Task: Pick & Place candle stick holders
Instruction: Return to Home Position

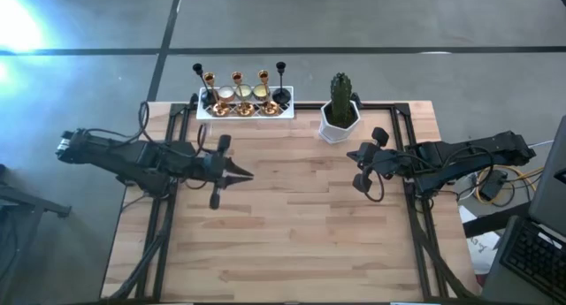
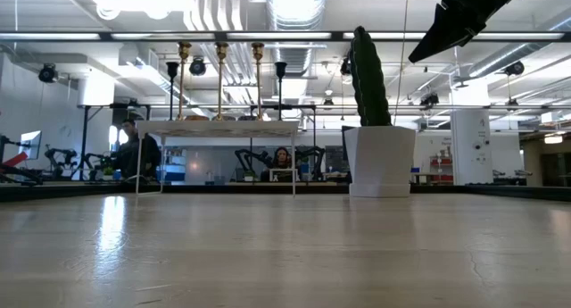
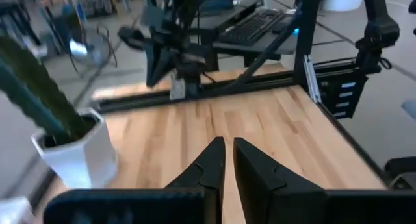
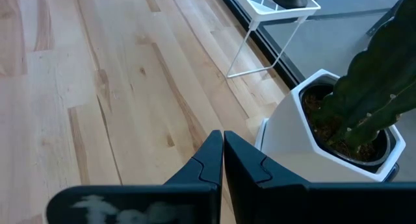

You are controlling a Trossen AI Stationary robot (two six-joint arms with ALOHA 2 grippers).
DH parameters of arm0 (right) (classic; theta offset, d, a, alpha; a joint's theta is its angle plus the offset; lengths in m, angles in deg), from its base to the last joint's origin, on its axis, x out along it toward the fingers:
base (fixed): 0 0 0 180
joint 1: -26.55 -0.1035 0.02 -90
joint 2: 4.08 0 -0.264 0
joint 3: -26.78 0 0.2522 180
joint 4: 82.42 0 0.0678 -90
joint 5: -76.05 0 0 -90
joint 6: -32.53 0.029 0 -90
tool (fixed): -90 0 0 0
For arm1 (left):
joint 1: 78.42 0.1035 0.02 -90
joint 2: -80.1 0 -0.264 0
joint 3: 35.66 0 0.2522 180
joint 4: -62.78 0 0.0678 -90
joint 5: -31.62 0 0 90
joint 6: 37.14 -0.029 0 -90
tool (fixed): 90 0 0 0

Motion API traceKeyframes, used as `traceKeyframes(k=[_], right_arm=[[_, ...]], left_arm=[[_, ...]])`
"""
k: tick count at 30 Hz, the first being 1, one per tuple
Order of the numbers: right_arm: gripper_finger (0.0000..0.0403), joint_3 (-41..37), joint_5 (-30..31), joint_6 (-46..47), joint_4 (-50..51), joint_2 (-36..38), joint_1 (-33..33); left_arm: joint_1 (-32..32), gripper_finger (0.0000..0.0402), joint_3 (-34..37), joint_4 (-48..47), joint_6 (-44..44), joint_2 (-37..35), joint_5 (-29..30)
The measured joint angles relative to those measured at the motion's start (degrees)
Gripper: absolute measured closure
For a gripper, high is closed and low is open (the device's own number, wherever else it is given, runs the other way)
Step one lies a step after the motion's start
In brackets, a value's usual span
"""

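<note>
Left pincer [image 1: 247, 174] and right pincer [image 1: 352, 154] hover over the desk [image 1: 292, 243], both closed and empty (the holders [image 1: 243, 95] stand on the tray [image 1: 288, 113] at the far edge).

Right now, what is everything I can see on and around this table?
Black candle holders: two, black, slim stems, one at each end of the tray.
Gold candle holders: three, shiny gold, in a row along the tray between the black ones.
Cups: three, cream-gold, low and round, on the tray by the gold stems.
Tray: one, white, on thin legs at the table's far edge.
Cactus pot: one, white with a green cactus, right of the tray.
Table: one, light wood.
People: two, far off in the room behind.
Left gripper: one, dark, shut, empty, over the table's left middle.
Right gripper: one, dark, shut, empty, near the cactus pot.
</note>
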Motion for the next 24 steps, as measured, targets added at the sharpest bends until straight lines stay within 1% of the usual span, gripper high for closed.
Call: traceKeyframes(k=[2, 4, 5, 10, 13, 15, 18, 21, 24], right_arm=[[0.0394, 0.0, 0.0, 0.0, 0.04, 0.01, -0.01], [0.0394, 0.0, 0.0, 0.0, 0.01, 0.01, 0.0], [0.0394, 0.0, 0.0, 0.0, 0.02, 0.02, 0.0], [0.0394, 0.0, 0.0, 0.0, 0.01, 0.02, 0.0], [0.0394, 0.0, 0.0, 0.0, 0.02, 0.02, -0.02], [0.0394, 0.0, 0.0, 0.0, 0.0, 0.02, 0.0], [0.0394, 0.0, 0.01, 0.0, 0.01, 0.02, -0.01], [0.0394, 0.0, 0.0, 0.0, 0.0, 0.02, -0.01], [0.0394, 0.0, 0.0, 0.0, 0.02, 0.02, -0.02]], left_arm=[[0.0, 0.0365, 1.33, 2.15, -3.1, -0.35, -0.18], [0.22, 0.0365, 4.79, 4.55, -5.1, -1.53, -1.1], [0.28, 0.0365, 7.12, 7.17, -5.34, -2.5, -1.41], [0.59, 0.0365, 25.12, 26.19, -5.12, -11.94, -1.61], [0.69, 0.0365, 34.88, 34.18, -6.34, -17.83, -1.66], [0.7, 0.0365, 39.6, 35.89, -7.38, -21.51, -2.15], [0.85, 0.0365, 44.02, 35.94, -9.12, -26.07, -4.29], [1.48, 0.0365, 45.79, 34.36, -11.11, -30.02, -5.09], [2.98, 0.0365, 45.84, 31.03, -11.96, -33.15, -5.81]])
